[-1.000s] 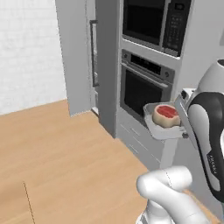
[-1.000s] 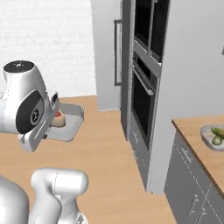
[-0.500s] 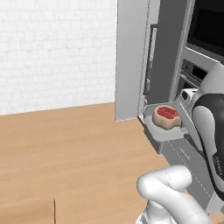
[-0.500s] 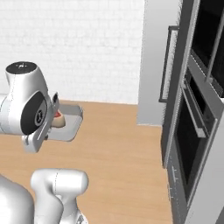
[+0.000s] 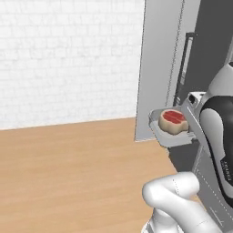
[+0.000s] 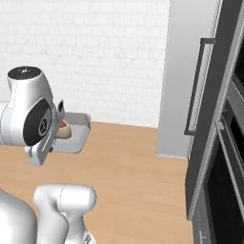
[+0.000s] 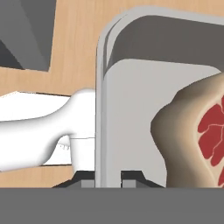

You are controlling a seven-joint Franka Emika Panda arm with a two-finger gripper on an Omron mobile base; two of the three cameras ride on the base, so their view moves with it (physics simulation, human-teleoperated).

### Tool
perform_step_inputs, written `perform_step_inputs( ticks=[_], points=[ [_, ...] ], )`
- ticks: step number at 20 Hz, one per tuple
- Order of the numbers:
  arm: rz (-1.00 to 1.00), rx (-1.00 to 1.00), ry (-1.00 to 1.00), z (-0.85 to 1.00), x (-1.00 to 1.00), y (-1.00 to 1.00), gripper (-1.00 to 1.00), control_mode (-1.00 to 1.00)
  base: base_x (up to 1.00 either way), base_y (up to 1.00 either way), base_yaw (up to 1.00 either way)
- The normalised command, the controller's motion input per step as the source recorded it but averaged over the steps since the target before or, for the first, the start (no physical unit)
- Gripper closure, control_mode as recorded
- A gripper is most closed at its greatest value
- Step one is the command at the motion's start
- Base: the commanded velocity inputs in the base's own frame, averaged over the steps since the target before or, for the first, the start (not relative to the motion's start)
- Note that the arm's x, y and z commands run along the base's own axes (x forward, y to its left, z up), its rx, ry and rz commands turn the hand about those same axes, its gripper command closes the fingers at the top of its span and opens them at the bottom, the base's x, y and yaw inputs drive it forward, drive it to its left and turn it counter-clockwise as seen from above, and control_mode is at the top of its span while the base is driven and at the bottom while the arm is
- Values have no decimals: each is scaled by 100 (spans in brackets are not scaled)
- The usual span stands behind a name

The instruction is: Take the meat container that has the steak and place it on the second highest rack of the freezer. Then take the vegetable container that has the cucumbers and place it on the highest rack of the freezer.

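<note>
The meat container (image 5: 155, 131) is a shallow grey tray held in the air in front of my arm, with the steak (image 5: 173, 120) lying in it, red on top with a pale rim. From the right base view the meat container (image 6: 80, 137) juts out past my white hand, the steak (image 6: 65, 128) just peeking behind it. Up close, my gripper (image 7: 108, 183) is shut on the upright side wall of the meat container (image 7: 131, 109), and the steak (image 7: 197, 140) lies to the right. The freezer racks are hidden; the vegetable container is out of view.
A tall grey cabinet side (image 5: 159, 68) with a dark door and long vertical handle (image 6: 195, 90) stands ahead on the right. A white brick wall (image 5: 68, 59) runs behind. Wooden floor (image 5: 68, 173) stretches to the left and front.
The whole picture has shifted as the base moved: the ovens slid off to the right and the brick wall and tall cabinet came ahead. The container stays gripped in the same pose.
</note>
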Motion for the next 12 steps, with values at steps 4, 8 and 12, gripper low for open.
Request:
perform_step_inputs(
  ticks=[4, 8, 12],
  points=[
    [0, 0, 0, 0, 0, 0, 100, 100, 100, 0, 12],
    [0, 0, 0, 0, 0, 0, 100, 100, 100, 0, 2],
    [0, 0, 0, 0, 0, 0, 100, 100, 100, 9, 0]
  ],
)
